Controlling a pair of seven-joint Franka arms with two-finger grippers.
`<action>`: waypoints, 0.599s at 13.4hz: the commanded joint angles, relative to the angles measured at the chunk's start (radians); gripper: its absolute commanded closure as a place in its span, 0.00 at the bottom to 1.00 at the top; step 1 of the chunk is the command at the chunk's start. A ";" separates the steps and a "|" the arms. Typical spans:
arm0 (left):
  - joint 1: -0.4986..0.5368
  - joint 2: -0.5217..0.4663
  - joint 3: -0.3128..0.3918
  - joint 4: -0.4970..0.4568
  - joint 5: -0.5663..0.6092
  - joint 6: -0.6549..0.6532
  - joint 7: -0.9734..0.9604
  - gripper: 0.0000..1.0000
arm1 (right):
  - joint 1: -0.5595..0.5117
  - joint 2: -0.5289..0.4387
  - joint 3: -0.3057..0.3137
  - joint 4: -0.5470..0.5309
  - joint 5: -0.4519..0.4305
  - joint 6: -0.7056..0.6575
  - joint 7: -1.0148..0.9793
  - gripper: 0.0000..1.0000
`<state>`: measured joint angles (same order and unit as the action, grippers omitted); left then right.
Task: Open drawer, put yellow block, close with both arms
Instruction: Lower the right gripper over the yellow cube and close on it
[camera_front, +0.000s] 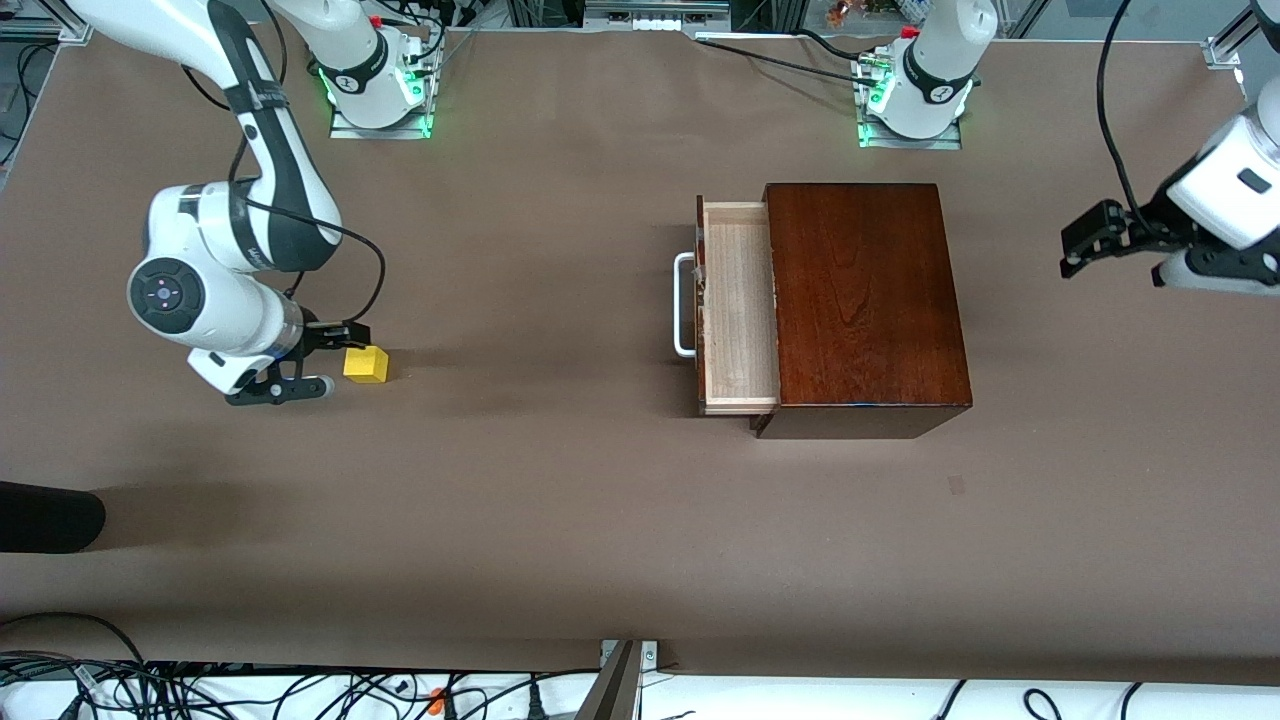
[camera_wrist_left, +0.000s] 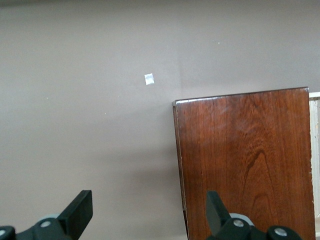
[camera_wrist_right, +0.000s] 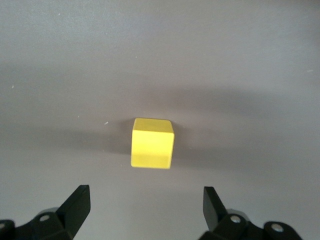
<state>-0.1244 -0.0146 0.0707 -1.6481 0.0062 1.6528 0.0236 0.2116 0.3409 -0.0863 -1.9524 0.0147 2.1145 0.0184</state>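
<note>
The yellow block (camera_front: 366, 364) is seen resting on the table (camera_front: 560, 520) at the right arm's end, well apart from the drawer (camera_front: 738, 305). The right gripper (camera_front: 322, 362) is still well above the table, moving toward the block, its jaws spread wide and nothing pinched; in the right wrist view the block (camera_wrist_right: 152, 143) is framed ahead of the 2 fingertips (camera_wrist_right: 79, 202), not yet between them. The drawer is already pulled out of the dark wooden box (camera_front: 862, 300), so the pick-up step is judged to be in hand. A short advance is called for next, then closing on the block. The left gripper (camera_front: 1092, 238) waits over the left arm's end of the table, jaws spread and empty.
</note>
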 joint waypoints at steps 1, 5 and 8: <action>-0.009 -0.036 0.018 -0.053 -0.006 -0.010 -0.004 0.00 | -0.005 -0.008 0.000 -0.098 0.028 0.123 0.006 0.00; -0.009 -0.027 0.018 -0.036 -0.008 -0.047 -0.028 0.00 | -0.008 0.042 -0.001 -0.157 0.028 0.249 0.006 0.00; 0.003 -0.013 0.024 -0.024 -0.003 -0.091 -0.025 0.00 | -0.012 0.087 -0.003 -0.157 0.028 0.309 0.006 0.01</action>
<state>-0.1245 -0.0385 0.0819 -1.6882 0.0062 1.6030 0.0048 0.2079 0.4102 -0.0898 -2.1065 0.0287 2.3905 0.0223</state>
